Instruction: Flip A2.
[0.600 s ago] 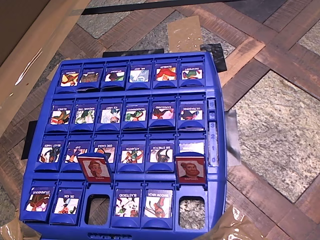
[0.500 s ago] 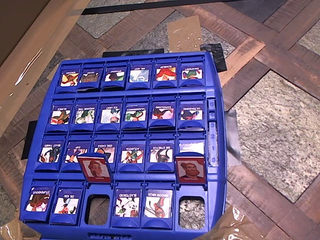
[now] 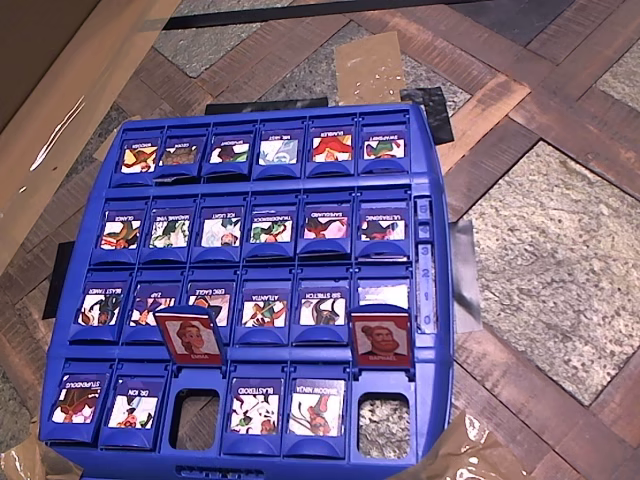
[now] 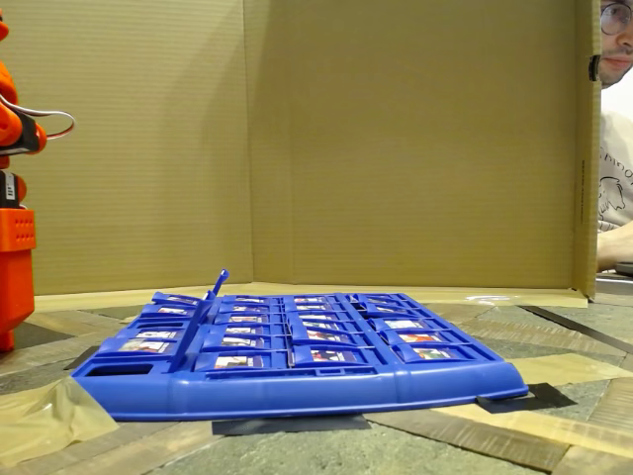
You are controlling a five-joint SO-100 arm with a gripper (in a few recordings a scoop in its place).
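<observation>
Currently the small blue-framed hinged tile stands raised, red portrait face showing, on the blue plastic game board. I cannot tell my hand's state.

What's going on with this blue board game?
Nothing is touching the blue game board at this moment. Most of its small tiles show white character cards. Two show red portrait faces in the overhead view: the left red tile and the right red tile. The orange robot arm stands off to the left in the fixed view, and a person looks on.
</observation>
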